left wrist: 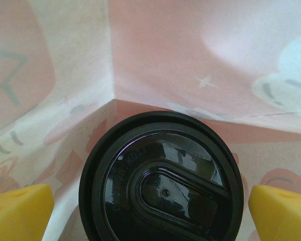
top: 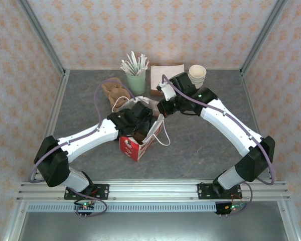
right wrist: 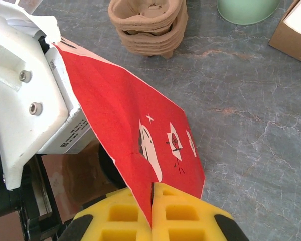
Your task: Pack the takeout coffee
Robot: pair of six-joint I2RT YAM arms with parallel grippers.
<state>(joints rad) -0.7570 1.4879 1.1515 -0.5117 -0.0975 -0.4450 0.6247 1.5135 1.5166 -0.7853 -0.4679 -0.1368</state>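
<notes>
Takeout coffee (left wrist: 160, 181), black lid up, stands inside red paper bag (right wrist: 130, 115), between the spread fingers of the left end effector (left wrist: 150, 211), which sit clear of the lid on both sides. Right end effector (right wrist: 151, 206) is clamped on the bag's edge. Bag rests on grey surface (right wrist: 251, 130), near stacked pulp cup carriers (right wrist: 148, 22).
</notes>
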